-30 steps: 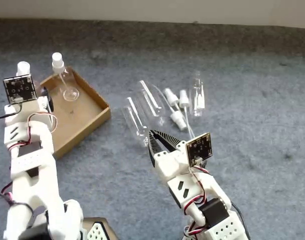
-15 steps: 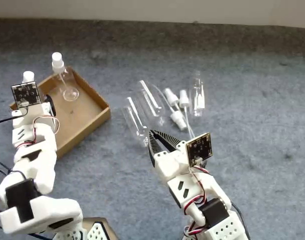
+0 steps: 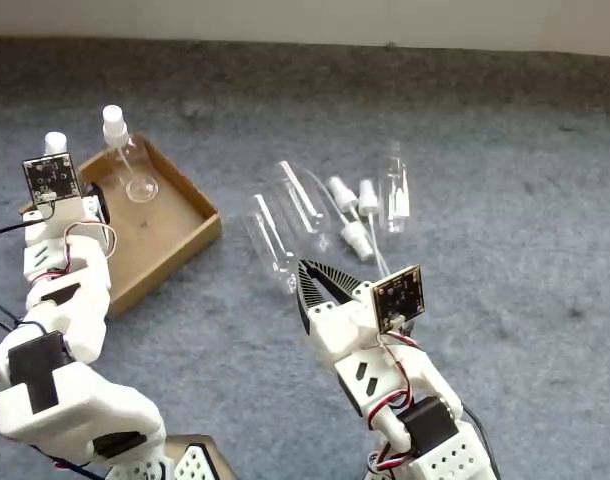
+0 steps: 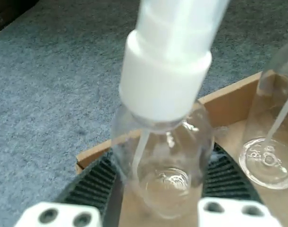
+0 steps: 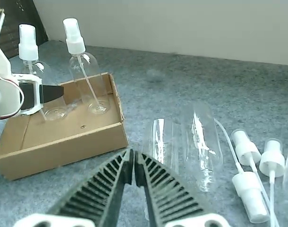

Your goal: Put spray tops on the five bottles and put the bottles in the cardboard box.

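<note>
My left gripper point(image 4: 163, 176) is shut on a clear bottle point(image 4: 160, 156) with a white spray top point(image 4: 170, 56), held upright over the far-left corner of the cardboard box point(image 3: 180, 235). A second topped bottle point(image 3: 127, 160) stands inside the box beside it. Three open bottles lie on the carpet: two side by side point(image 3: 270, 240) point(image 3: 303, 205) and one farther right point(image 3: 395, 190). Three loose spray tops point(image 3: 343, 192) point(image 3: 368, 195) point(image 3: 357, 240) lie between them. My right gripper point(image 3: 307, 278) is shut on nothing, just short of the nearest lying bottle point(image 5: 158, 139).
Grey carpet covers the table. A darker strip and a pale wall point(image 3: 305, 20) run along the back. Open carpet stretches to the right of the bottles and between the box and my right arm.
My left arm has folded back and its wrist has shifted slightly, carrying the held bottle a little to the right over the box corner. The right arm has not moved.
</note>
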Available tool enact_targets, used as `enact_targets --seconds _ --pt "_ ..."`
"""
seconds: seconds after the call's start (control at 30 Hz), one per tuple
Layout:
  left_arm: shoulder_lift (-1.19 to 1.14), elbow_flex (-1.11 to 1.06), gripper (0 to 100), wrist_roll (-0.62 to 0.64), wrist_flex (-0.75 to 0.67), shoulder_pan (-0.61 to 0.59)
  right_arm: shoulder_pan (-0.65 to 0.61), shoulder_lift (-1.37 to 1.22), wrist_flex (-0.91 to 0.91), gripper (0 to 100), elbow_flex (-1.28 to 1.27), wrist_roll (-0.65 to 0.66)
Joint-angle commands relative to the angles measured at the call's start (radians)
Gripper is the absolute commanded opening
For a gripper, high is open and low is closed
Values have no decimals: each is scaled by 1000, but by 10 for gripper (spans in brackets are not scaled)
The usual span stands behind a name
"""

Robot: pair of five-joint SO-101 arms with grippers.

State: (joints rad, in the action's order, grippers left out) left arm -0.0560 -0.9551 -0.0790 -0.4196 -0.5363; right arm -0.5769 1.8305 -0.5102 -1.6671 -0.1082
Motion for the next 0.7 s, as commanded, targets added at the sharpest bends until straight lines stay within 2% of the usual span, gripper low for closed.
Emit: enact_targets --seconds 0.0,0.3,0.37,0.67 --pt "-2 38 32 -5 2 15 10 12 -1 5 -111 9" --pt "-4 38 32 -5 2 71 12 12 -1 5 -111 9" --pt "-4 38 32 28 2 81 16 12 -2 5 -111 9" --pt "-4 38 50 60 2 82 48 12 -2 5 -111 9"
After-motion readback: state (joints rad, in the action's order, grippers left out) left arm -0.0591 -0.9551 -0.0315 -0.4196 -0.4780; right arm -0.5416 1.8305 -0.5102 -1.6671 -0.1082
